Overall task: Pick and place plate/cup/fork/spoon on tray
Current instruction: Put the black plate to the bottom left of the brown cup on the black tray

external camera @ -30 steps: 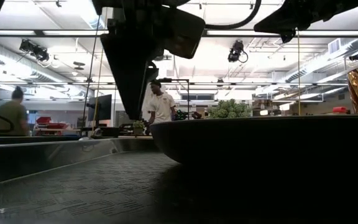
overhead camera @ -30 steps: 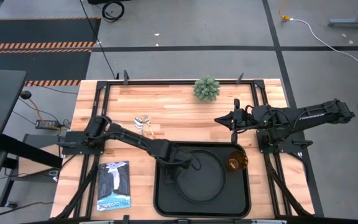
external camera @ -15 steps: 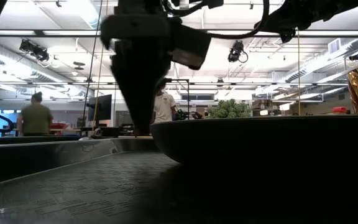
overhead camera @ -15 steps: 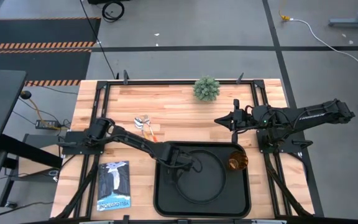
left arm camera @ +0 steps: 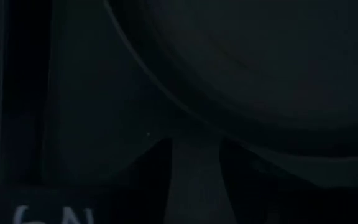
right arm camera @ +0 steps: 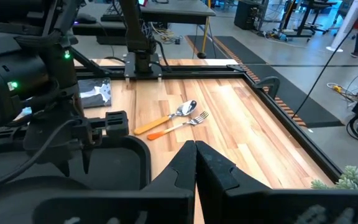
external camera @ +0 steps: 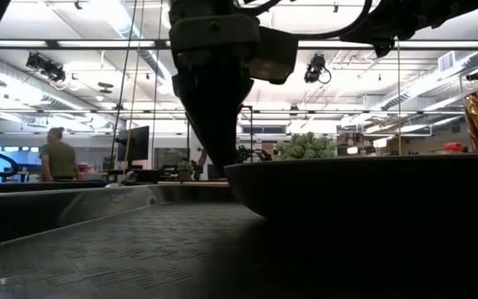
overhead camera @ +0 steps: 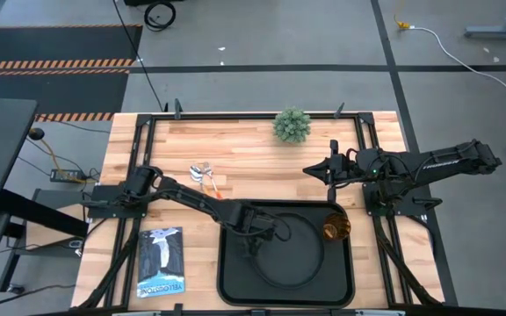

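The wooden surface [overhead camera: 253, 149] holds the big black tray [overhead camera: 235, 290]. The round plate [overhead camera: 292, 263] lies in the tray. The left pincer [overhead camera: 255, 230] is part open at the plate's left rim. The right pincer [overhead camera: 310, 169] waits above the surface, pinched closed on nothing. The cup [overhead camera: 335, 229] stands in the tray's right corner. The spoon [right arm camera: 166, 119] and the fork [right arm camera: 191, 119] lie side by side on the surface.

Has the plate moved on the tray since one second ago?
Yes. In the low view the plate has slid right: its left edge now sits nearer the small plant behind it. It remains on the tray.
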Available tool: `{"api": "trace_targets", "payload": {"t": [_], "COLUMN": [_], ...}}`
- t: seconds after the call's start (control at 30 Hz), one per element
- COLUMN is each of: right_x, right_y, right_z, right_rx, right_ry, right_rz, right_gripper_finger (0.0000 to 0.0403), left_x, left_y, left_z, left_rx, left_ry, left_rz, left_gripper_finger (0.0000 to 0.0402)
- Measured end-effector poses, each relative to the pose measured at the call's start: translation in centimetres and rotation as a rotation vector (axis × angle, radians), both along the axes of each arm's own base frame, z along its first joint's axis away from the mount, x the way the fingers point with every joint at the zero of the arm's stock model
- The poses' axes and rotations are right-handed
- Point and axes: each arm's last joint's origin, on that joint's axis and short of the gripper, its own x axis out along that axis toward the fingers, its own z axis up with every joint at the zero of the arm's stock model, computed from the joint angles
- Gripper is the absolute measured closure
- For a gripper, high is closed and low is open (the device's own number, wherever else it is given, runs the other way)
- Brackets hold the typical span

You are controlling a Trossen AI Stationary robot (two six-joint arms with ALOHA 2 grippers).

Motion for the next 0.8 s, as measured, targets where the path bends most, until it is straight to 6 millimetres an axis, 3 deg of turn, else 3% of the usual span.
{"api": "trace_targets", "payload": {"t": [0.3, 0.53, 0.8], "right_x": [0.0, 0.0, 1.0], "right_y": [0.0, 0.1, 2.4], "right_z": [0.0, 0.0, 0.1], "right_rx": [0.0, 0.017, 0.084], "right_ry": [0.0, 0.002, 0.07], "right_rz": [0.0, 0.021, 0.165], "right_gripper_finger": [0.0392, 0.0392, 0.0392], "left_x": [0.1, -0.7, -0.9], "left_y": [-0.6, 0.4, 1.5], "left_z": [0.0, 1.0, 0.9], "left_rx": [-0.023, -0.014, 0.092], "left_ry": [-0.015, 0.039, 0.076], "left_rz": [-0.048, -0.034, -0.07], "left_gripper_finger": [0.026, 0.026, 0.026]}}
